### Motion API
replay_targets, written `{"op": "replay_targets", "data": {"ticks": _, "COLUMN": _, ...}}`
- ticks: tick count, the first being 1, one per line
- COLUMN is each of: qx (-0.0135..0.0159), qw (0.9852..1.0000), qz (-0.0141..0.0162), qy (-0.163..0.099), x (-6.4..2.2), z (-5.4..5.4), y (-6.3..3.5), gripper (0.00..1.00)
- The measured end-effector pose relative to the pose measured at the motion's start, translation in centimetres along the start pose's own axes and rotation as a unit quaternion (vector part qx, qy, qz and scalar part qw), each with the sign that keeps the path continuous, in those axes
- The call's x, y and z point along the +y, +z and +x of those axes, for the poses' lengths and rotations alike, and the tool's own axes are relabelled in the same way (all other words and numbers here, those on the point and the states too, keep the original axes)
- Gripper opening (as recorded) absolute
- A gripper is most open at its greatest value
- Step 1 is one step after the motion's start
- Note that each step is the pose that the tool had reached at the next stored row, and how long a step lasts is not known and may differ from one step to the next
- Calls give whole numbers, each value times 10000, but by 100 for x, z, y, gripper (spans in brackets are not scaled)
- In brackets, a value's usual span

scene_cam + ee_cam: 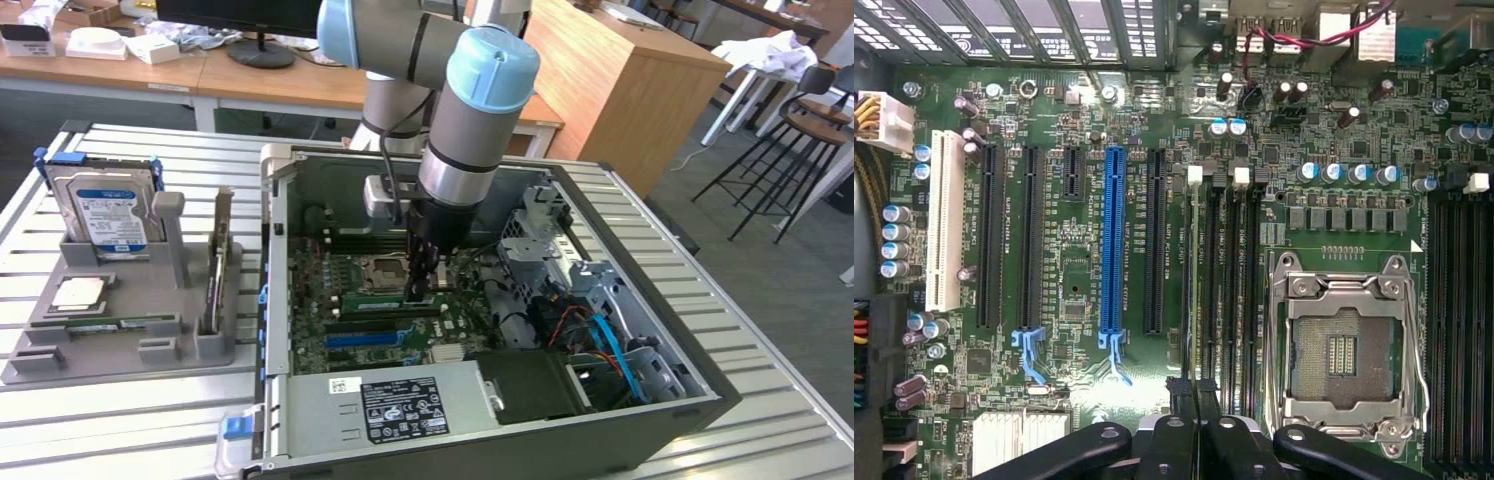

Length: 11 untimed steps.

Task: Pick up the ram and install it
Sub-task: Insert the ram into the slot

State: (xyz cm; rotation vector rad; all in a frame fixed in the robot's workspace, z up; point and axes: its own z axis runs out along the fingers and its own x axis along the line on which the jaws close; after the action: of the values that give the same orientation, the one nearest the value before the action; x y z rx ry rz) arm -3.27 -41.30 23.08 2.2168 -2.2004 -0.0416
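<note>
Slatted metal table is noted under the work. The black two-finger gripper is found clamped on the slim green ram stick, held edge-up at the black memory slots of the green motherboard. Pickup is judged done (full seating cannot be confirmed). A twin green stick is noted in the grey tray.
</note>
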Motion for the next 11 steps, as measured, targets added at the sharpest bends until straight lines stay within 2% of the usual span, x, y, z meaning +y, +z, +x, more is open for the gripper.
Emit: {"op": "replay_targets", "data": {"ticks": 11, "qx": 0, "qw": 10000, "qz": 0, "qy": -14, "x": 0, "z": 0, "y": 25, "gripper": 11}}
